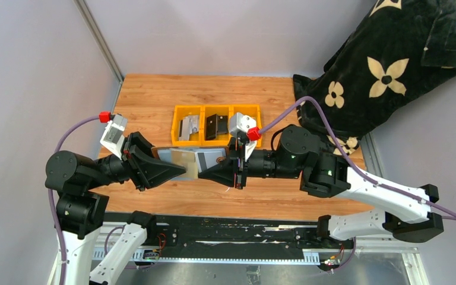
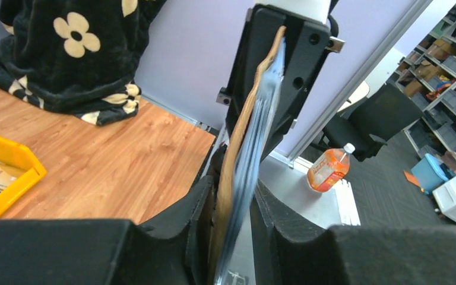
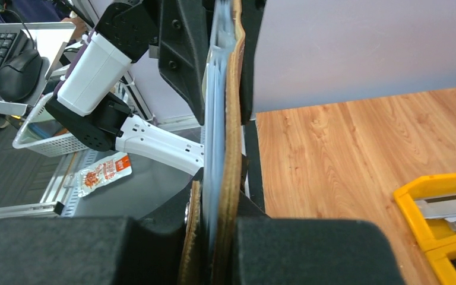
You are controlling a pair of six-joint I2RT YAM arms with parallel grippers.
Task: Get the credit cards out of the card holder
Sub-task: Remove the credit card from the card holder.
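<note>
The card holder [image 1: 197, 161] hangs open above the table's front, grey inside up, with a brown tab [image 1: 219, 159] at its right end. A tan, shiny patch [image 1: 185, 164] on its left half may be a card; I cannot tell. My left gripper [image 1: 181, 169] is still part open around its left end and my right gripper [image 1: 215, 169] is shut on its right end. Each wrist view shows the holder edge-on between the fingers: left wrist [image 2: 243, 148] in my left gripper [image 2: 231, 199], right wrist [image 3: 233, 119] in my right gripper [image 3: 217, 199]. A grey card [image 1: 188, 127] and a black card [image 1: 216, 126] lie in the bins.
A yellow three-part bin [image 1: 176, 124] stands behind the holder; the right wrist's camera covers its right part. A black flowered blanket [image 1: 386, 65] lies at the back right. Off the table are an orange bottle [image 2: 328, 169] and a snack packet [image 3: 104, 173].
</note>
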